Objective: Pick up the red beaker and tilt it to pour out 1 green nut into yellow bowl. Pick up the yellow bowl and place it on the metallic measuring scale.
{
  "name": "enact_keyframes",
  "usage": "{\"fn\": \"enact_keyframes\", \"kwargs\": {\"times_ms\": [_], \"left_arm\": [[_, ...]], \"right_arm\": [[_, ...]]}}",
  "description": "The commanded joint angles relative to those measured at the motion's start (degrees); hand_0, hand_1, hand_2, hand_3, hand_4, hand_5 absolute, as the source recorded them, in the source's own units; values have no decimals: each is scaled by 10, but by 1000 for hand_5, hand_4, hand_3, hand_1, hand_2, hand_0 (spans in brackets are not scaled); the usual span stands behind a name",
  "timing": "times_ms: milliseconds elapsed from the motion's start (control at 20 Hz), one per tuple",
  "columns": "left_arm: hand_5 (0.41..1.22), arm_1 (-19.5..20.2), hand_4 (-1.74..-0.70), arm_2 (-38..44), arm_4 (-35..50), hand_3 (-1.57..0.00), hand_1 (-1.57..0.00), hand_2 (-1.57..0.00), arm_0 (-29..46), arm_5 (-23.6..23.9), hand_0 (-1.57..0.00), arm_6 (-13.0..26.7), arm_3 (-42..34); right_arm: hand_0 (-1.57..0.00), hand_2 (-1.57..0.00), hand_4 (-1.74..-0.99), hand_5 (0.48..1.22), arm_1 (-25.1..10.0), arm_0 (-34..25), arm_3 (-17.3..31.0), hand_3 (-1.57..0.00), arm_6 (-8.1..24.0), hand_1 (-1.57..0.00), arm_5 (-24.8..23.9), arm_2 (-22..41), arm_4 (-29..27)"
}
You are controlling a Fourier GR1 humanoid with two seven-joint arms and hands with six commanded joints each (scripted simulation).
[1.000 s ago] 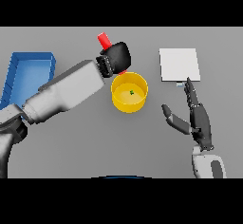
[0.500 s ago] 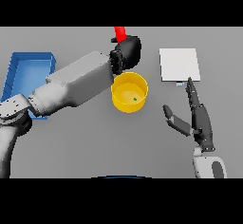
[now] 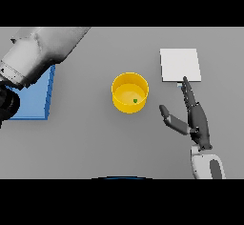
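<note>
Left arm (image 3: 38, 52) swung away from round yellow bowl (image 3: 129, 92); left hand and red beaker now out of sight. Small green nut (image 3: 135, 100) sits inside bowl, so pour looks done. Right hand (image 3: 194, 119) just right of bowl, fingers straight, thumb out, holding nothing. Flat pale square scale (image 3: 179, 65) behind it. Blue tray (image 3: 33, 100) at left. Next job probably: grab bowl.

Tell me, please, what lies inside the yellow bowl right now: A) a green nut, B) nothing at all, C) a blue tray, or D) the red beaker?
A: a small green nut rests on the floor of the bowl, toward its right side, and nothing else is in it.
</note>
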Motion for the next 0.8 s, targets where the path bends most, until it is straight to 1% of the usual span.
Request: {"fn": "enact_keyframes", "kwargs": {"times_ms": [0, 50, 100, 200, 300, 350, 400, 450, 500, 550, 600, 650, 700, 750], "left_arm": [[1221, 6, -1728, 38, 28, -1571, -1571, -1571, -16, -9, -1571, 4, 29], [1221, 23, -1731, 93, 72, -1523, -1571, -1571, -20, -27, -1571, 28, 53], [1221, 37, -1733, 136, 109, -1515, -1571, -1571, -20, -31, -1571, 40, 71], [1221, 66, -1736, 230, 191, -1507, -1571, -1571, -10, -36, -1571, 71, 114], [1221, 102, -1738, 302, 258, -1530, -1571, -1571, 12, -24, -1571, 69, 144], [1221, 118, -1738, 334, 289, -1538, -1571, -1571, 27, -15, -1571, 80, 154], [1221, 132, -1739, 357, 314, -1545, -1571, -1571, 51, -1, -1571, 82, 155], [1221, 137, -1739, 377, 337, -1550, -1571, -1571, 74, 14, -1571, 98, 157], [1221, 143, -1740, 394, 356, -1554, -1571, -1571, 95, 32, -1571, 124, 157], [1221, 144, -1740, 404, 370, -1558, -1571, -1571, 120, 49, -1571, 153, 159], [1221, 147, -1740, 413, 382, -1560, -1571, -1571, 147, 74, -1571, 169, 151], [1221, 147, -1740, 433, 407, -1562, -1571, -1571, 176, 98, -1571, 176, 144], [1221, 145, -1740, 448, 428, -1564, -1571, -1571, 199, 113, -1571, 192, 133], [1221, 146, -1741, 465, 448, -1566, -1571, -1571, 221, 125, -1571, 212, 122]], "right_arm": [[1, 1, -1104, 563, -5, -7, 4, 1, 0, 1, -2, -2, 4], [1, 1, -1102, 572, -9, -11, 4, 1, -5, 1, 2, -3, 2], [1, 1, -1104, 576, -13, -10, 11, 1, -10, 1, 6, -4, 0], [1, 1, -1114, 578, -6, -10, 9, 1, -9, 1, 6, 3, 2], [1, 1, -1121, 588, -10, -15, 8, 1, -5, 1, 4, 2, 5], [1, 1, -1118, 595, -10, -11, 7, 1, -13, 1, 7, 5, 5], [1, 1, -1125, 601, -15, -10, 4, 1, -14, 1, 9, 2, 2], [1, 1, -1127, 606, -19, -11, 4, 1, -6, 1, 4, 3, 13], [1, 1, -1132, 614, -22, -15, 11, 1, -7, 1, 6, 2, 12], [1, 1, -1132, 621, -22, -19, 13, 1, -8, 1, 7, 1, 10], [1, 1, -1138, 626, -23, -20, 20, 1, -8, 1, 8, 2, 13], [1, 1, -1142, 628, -22, -21, 19, 1, -12, 1, 8, 6, 15], [1, 1, -1134, 632, -25, -20, 14, 1, -13, 1, 14, 5, 11], [1, 1, -1133, 640, -25, -23, 15, 1, -8, 1, 15, 5, 8]]}}
